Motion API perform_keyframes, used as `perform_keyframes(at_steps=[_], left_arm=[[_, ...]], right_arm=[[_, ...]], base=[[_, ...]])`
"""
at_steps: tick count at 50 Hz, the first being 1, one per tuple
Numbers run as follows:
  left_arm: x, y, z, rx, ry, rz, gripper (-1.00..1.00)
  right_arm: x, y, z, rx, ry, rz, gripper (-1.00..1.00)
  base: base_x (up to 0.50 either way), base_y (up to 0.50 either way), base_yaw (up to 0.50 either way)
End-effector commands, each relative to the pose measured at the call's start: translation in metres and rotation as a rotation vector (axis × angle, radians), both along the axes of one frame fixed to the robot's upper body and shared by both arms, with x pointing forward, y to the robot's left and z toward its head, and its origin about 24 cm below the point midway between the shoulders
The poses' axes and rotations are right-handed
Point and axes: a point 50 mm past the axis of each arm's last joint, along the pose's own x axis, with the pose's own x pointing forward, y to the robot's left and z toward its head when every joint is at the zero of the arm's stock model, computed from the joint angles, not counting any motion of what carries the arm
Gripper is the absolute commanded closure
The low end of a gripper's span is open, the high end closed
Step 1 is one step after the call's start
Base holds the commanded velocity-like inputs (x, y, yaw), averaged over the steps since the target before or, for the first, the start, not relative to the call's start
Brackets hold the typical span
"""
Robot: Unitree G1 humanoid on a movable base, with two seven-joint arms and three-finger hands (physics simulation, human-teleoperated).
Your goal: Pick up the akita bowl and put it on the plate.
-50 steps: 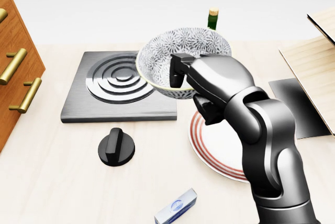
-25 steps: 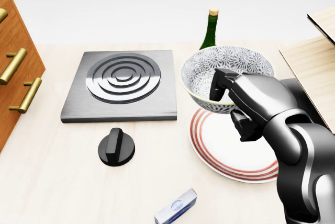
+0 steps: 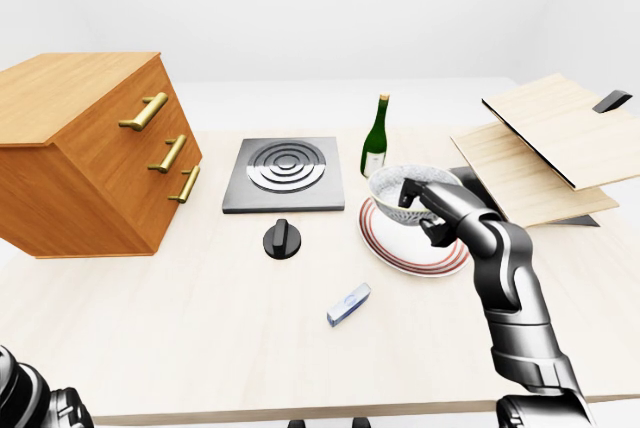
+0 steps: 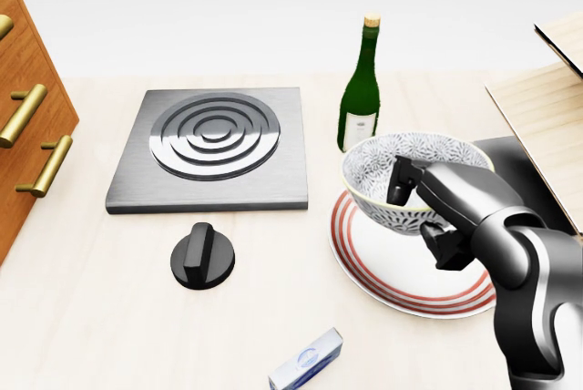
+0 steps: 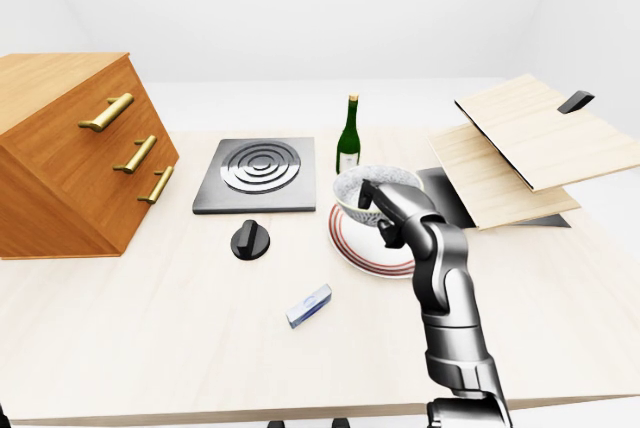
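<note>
The akita bowl [image 4: 372, 179], white with a dark floral pattern, hangs slightly tilted over the upper left part of the red-rimmed white plate [image 4: 392, 270]. My right hand [image 4: 421, 213] is shut on the bowl's right rim, fingers inside and thumb outside. Whether the bowl's foot touches the plate cannot be told. Only a piece of my left arm [image 3: 30, 403] shows, in the bottom left corner of the left-eye view, and its fingers are out of sight.
A green bottle [image 4: 360, 98] stands just above the bowl. Left of the plate lie a grey stove plate [image 4: 214, 144], a black knob [image 4: 202, 258] and a small blue-white object [image 4: 307, 358]. A wooden drawer cabinet [image 3: 90, 158] stands left, wooden boards [image 3: 540, 148] right.
My right hand has carried the bowl rightward from over the stove plate's edge and lowered it over the plate, uncovering the bottle. The camera has not moved.
</note>
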Motion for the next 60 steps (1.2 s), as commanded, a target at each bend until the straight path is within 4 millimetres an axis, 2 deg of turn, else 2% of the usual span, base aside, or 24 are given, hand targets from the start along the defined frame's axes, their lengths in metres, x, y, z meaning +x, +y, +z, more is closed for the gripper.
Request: perform_keyframes(at_steps=[1,6,12,17,24,33,39,48,56,60], left_arm=[[0.000,0.001,0.002,0.000,-0.002,0.003,-1.00],[0.001,0.000,0.000,0.000,0.002,0.004,-1.00],[0.000,0.000,0.000,0.002,-0.001,0.000,-1.00],[0.000,0.000,0.001,0.001,-0.001,0.000,-1.00],[0.000,0.000,0.000,0.001,0.000,0.002,-1.00],[0.001,0.001,0.000,0.000,0.002,0.003,-1.00],[0.000,0.000,0.000,0.000,0.001,0.002,-1.00],[-0.001,-0.001,-0.001,0.003,0.000,-0.001,-1.00],[0.000,0.000,0.000,0.002,-0.001,-0.001,-1.00],[-0.001,0.000,0.000,0.002,0.000,-0.001,-1.00]], right_arm=[[0.002,-0.008,-0.012,0.013,0.056,-0.015,1.00],[0.004,-0.013,-0.021,0.010,0.098,-0.028,1.00],[0.008,-0.017,-0.020,0.011,0.109,-0.041,1.00],[0.014,-0.013,-0.017,0.003,0.106,-0.032,1.00],[0.019,-0.017,-0.018,-0.011,0.127,-0.060,1.00],[0.023,-0.016,-0.028,-0.015,0.146,-0.070,1.00],[0.024,-0.019,-0.018,-0.034,0.117,-0.075,1.00],[0.027,-0.018,-0.018,-0.037,0.103,-0.081,1.00],[0.022,-0.015,-0.037,-0.023,0.132,-0.087,1.00],[0.017,-0.009,-0.054,-0.014,0.160,-0.082,1.00]], base=[[0.00,0.00,0.00],[0.00,0.00,0.00],[0.00,0.00,0.00],[0.00,0.00,0.00],[0.00,0.00,0.00],[0.00,0.00,0.00],[0.00,0.00,0.00],[0.00,0.00,0.00],[0.00,0.00,0.00],[0.00,0.00,0.00]])
